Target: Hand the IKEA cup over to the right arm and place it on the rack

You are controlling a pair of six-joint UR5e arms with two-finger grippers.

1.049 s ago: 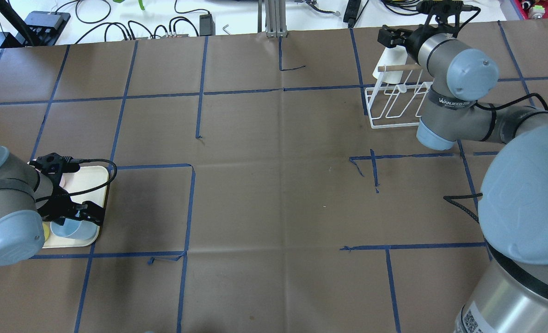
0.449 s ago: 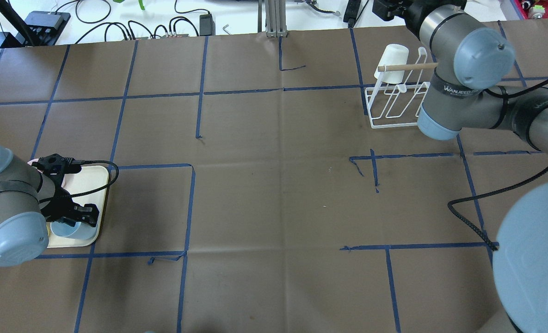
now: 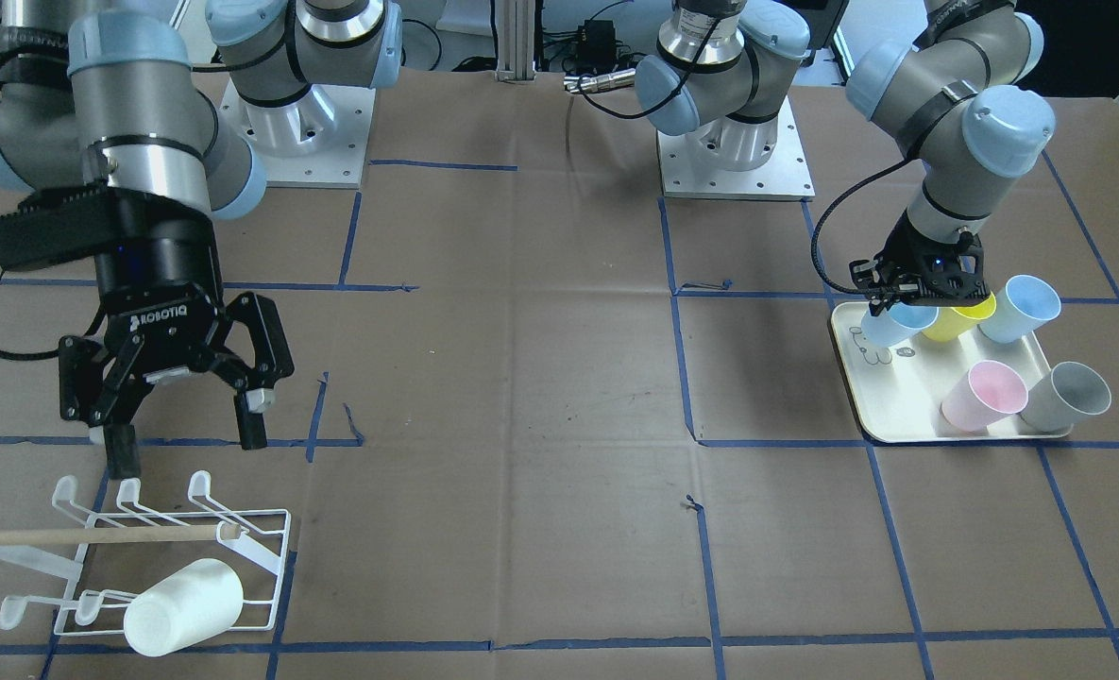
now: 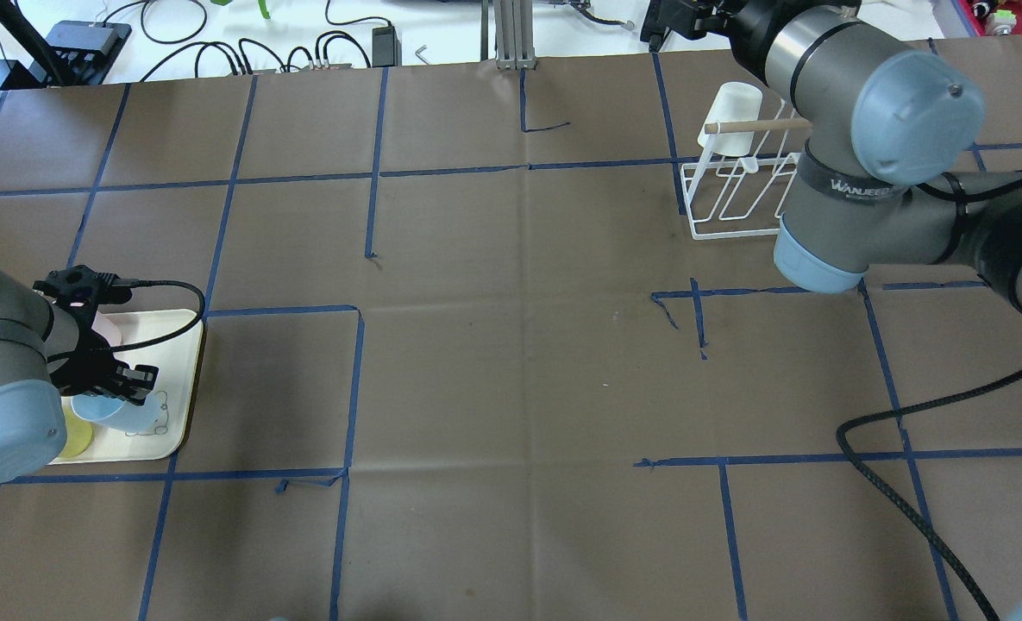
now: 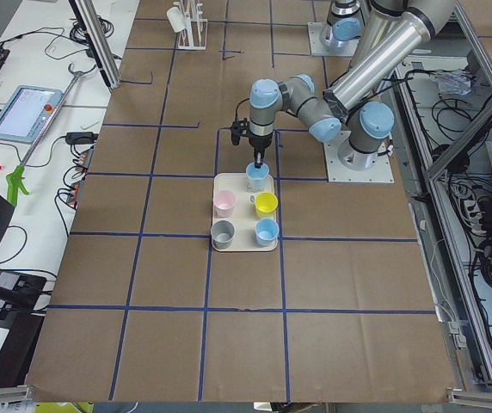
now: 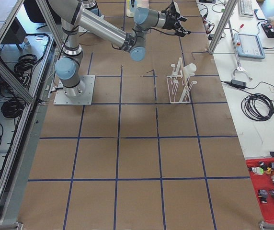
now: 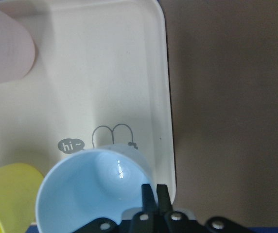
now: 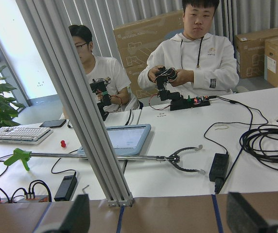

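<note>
The IKEA cup [image 7: 88, 194], pale blue, is at the cream tray [image 4: 174, 345] at the tabletop's left end in the overhead view, just beside a yellow cup [image 3: 970, 316]. The left hand [image 7: 155, 194] pinches its rim wall, fingers almost together. I cannot tell whether the cup has left the tray.

This looks like the pick-up before the hand-over. Next the cup needs lifting clear of its neighbour and carrying to mid-table, with bare wall left for the other hand to take. The right hand [image 3: 188, 444] is spread wide and empty, raised over the rack [image 3: 286, 557], where a white cup [image 3: 181, 604] already sits.

The tabletop [image 4: 511, 345] is brown paper gridded with blue tape [image 4: 357, 388]. Beyond its far edge, two operators [image 8: 192, 63] sit at a white bench [image 8: 178, 160] strewn with cables [image 8: 270, 141].
</note>
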